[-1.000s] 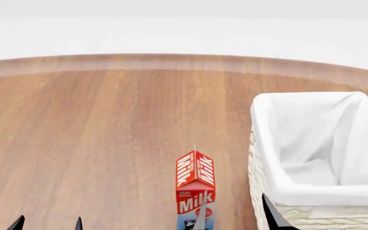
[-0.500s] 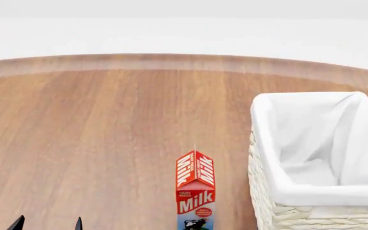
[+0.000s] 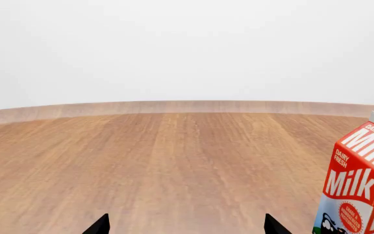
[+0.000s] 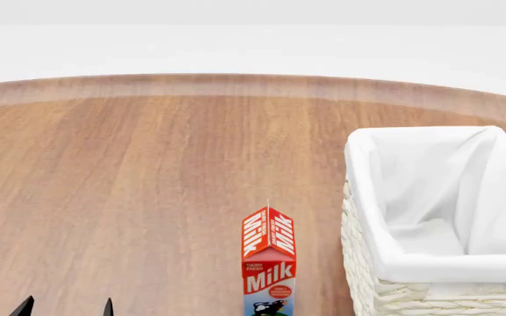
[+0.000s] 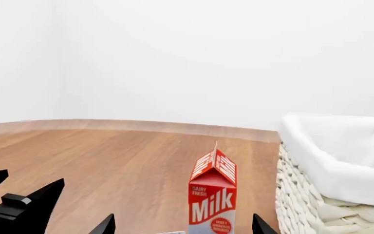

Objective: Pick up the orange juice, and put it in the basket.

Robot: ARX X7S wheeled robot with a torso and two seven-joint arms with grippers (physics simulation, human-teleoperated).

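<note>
The orange juice is out of view in every frame. The cream wicker basket [image 4: 429,266] with its white liner stands at the right of the wooden table; it also shows in the right wrist view [image 5: 333,173]. My left gripper [image 4: 66,308] is open and empty at the bottom left of the head view, and its tips show wide apart in its own wrist view [image 3: 185,226]. My right gripper [image 5: 183,226] is open and empty, low and in front of the milk carton; it does not show in the head view.
A red and white "Milk" carton [image 4: 268,263] stands upright just left of the basket, also in the right wrist view [image 5: 213,197] and the left wrist view [image 3: 362,185]. The round wooden table [image 4: 147,171] ends at a curved far edge.
The right gripper's fingertips, seen beside the milk carton and basket one second ago, have dropped out of the head view. The left gripper, carton and basket have not moved.
</note>
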